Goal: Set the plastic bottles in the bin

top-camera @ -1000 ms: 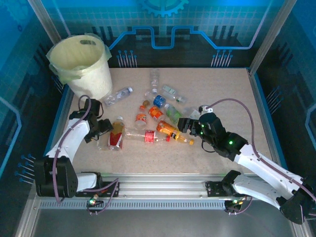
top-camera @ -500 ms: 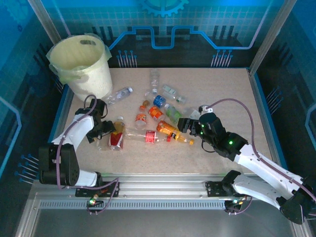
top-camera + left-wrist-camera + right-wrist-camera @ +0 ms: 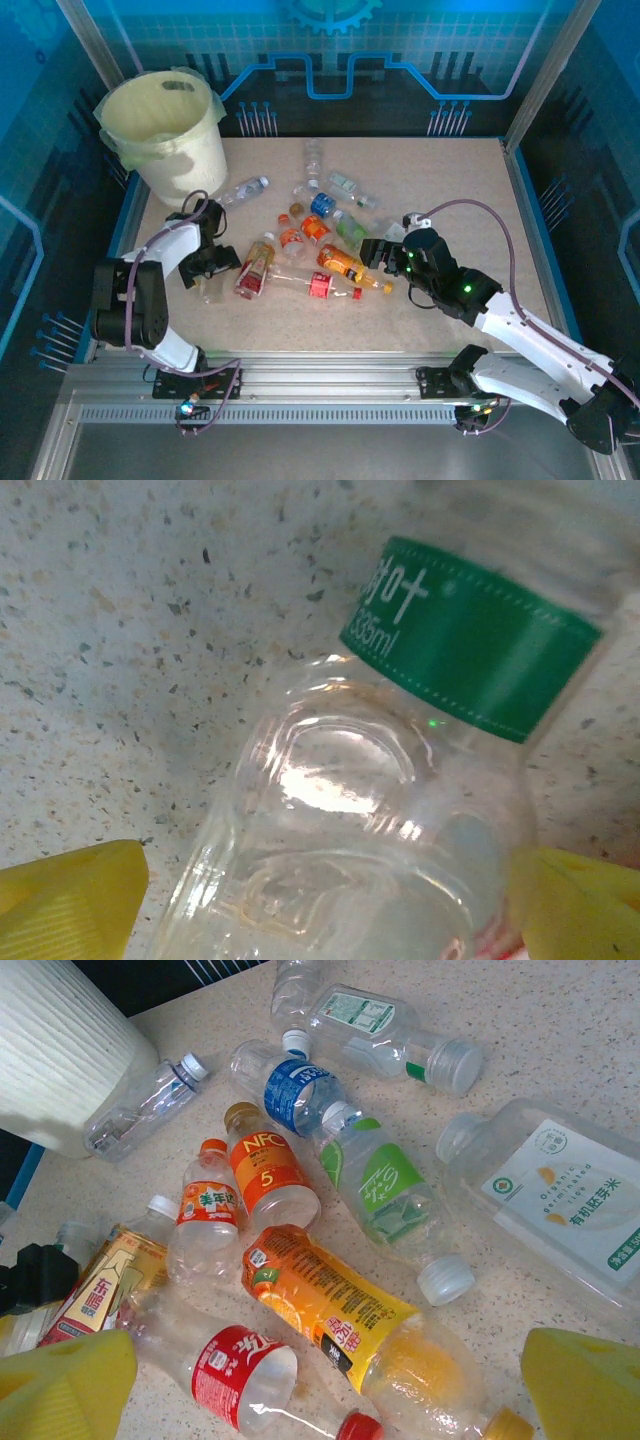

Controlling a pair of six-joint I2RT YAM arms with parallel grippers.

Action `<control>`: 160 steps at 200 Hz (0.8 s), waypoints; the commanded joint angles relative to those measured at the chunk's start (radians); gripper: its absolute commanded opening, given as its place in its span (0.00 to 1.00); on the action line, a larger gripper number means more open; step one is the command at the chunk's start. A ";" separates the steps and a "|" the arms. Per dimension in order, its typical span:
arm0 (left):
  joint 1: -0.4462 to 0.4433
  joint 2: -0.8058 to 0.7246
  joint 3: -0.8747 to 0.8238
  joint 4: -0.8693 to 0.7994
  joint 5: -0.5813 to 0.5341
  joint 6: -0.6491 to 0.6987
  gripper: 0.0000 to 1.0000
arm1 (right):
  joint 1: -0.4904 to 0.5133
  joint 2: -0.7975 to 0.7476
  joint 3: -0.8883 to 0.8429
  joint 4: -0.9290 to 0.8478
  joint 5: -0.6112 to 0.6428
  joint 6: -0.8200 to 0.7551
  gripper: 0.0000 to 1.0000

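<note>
Two pincers open: left pincer [image 3: 330, 895] straddles green-label bottle [image 3: 470, 650], ends cropped; right pincer [image 3: 330, 1385] over orange bottle [image 3: 320, 1305], bare table [image 3: 480, 190] rightward.

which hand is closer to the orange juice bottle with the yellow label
Right. The right hand is open right beside the orange juice bottle; the left hand is well off to the left, over a clear green-label bottle.
</note>
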 commanded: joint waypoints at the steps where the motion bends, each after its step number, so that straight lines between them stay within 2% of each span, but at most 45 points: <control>1: 0.007 0.007 -0.012 -0.025 0.003 0.001 0.91 | -0.015 -0.005 -0.005 -0.009 0.010 0.000 1.00; 23: 0.010 0.017 -0.017 -0.008 0.012 0.000 0.82 | -0.015 -0.004 -0.007 -0.007 0.009 -0.001 1.00; 47: 0.010 0.048 -0.038 0.014 0.029 -0.005 0.81 | -0.014 -0.003 -0.009 -0.009 0.008 -0.003 1.00; 66: 0.010 0.049 -0.051 0.027 0.021 -0.011 0.76 | -0.015 -0.005 -0.026 0.019 -0.015 -0.035 1.00; 90: 0.013 -0.006 -0.052 0.026 -0.020 -0.016 0.71 | -0.014 0.006 -0.047 0.063 -0.088 -0.107 1.00; 115: 0.038 -0.081 -0.072 0.046 -0.032 -0.025 0.66 | 0.001 0.070 -0.050 0.103 -0.248 -0.281 1.00; 160: 0.047 -0.236 -0.103 0.080 -0.037 -0.029 0.59 | 0.084 0.212 0.005 0.114 -0.297 -0.397 1.00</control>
